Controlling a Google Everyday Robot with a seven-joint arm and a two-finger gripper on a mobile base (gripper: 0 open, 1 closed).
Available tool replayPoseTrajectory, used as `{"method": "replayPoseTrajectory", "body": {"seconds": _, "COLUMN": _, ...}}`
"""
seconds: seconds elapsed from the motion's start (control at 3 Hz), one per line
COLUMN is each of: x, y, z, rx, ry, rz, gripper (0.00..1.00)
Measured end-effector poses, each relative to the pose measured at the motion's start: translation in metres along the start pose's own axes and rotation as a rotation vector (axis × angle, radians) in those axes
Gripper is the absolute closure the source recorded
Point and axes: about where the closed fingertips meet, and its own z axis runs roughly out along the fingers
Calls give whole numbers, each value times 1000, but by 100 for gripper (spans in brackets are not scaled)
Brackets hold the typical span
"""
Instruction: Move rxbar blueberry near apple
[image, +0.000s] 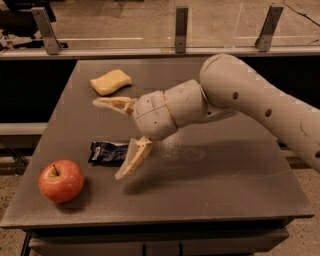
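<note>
The rxbar blueberry (106, 152) lies flat on the desk (225, 180) near the apple (61, 180), not touching it, so the move looks essentially done. The end effector (106, 139) hangs just over the bar, released, spread wide and holding nothing. Bare desk opens to the right, while the apple sits close to the front-left edge.

Rxbar blueberry between hand (106, 139) and apple (61, 181)
</note>
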Motion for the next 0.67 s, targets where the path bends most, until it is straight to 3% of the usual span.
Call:
{"method": "replayPoseTrajectory", "body": {"seconds": 0.33, "x": -3, "y": -3, "z": -5, "rx": -42, "ry": 53, "rz": 38, "gripper": 0}}
{"method": "replayPoseTrajectory", "body": {"seconds": 0.67, "x": -7, "y": -6, "z": -40, "rx": -26, "ry": 207, "rz": 159, "gripper": 0}}
